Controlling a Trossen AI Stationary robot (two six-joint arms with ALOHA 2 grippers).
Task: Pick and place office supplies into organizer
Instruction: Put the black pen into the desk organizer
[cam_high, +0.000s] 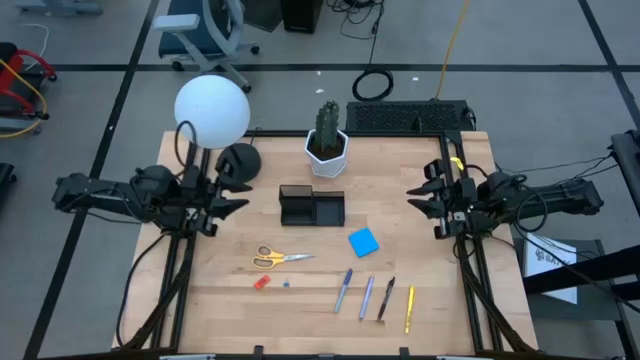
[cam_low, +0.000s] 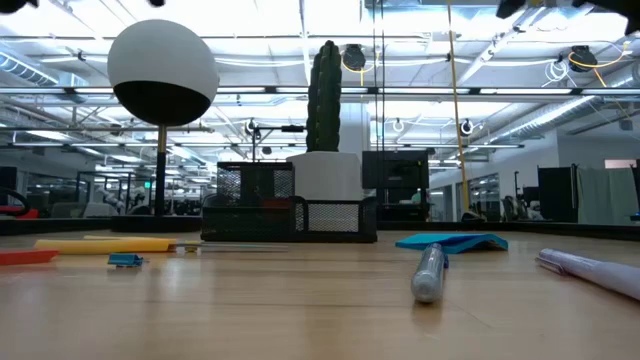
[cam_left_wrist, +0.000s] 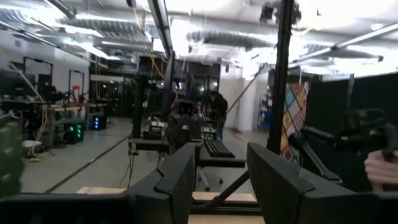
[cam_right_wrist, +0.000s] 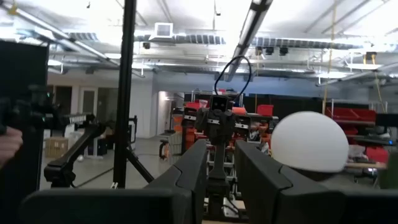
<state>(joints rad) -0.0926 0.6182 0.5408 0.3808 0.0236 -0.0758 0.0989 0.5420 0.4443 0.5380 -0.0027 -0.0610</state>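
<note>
The office supplies lie on the wooden table's near half: yellow-handled scissors (cam_high: 280, 258), a blue sticky-note pad (cam_high: 364, 241), a small red-orange piece (cam_high: 262, 283), and blue (cam_high: 345, 290), purple (cam_high: 366, 297), black (cam_high: 386, 298) and yellow (cam_high: 409, 308) pens. The black organizer (cam_high: 312, 207) stands mid-table on its base. My left gripper (cam_high: 240, 197) hovers open left of the organizer, raised above the table. My right gripper (cam_high: 415, 195) hovers to its right, also raised, its fingers a little apart. Both wrist views show a clear gap between the fingers (cam_left_wrist: 180, 174) (cam_right_wrist: 193, 168) with nothing in it.
A white pot with a cactus (cam_high: 327, 145) stands behind the organizer. A lamp with a white globe (cam_high: 211, 110) and a round black base (cam_high: 238, 162) stands at the far left. A black keyboard (cam_high: 405, 117) lies at the far edge. Bare wood lies between the organizer and the supplies.
</note>
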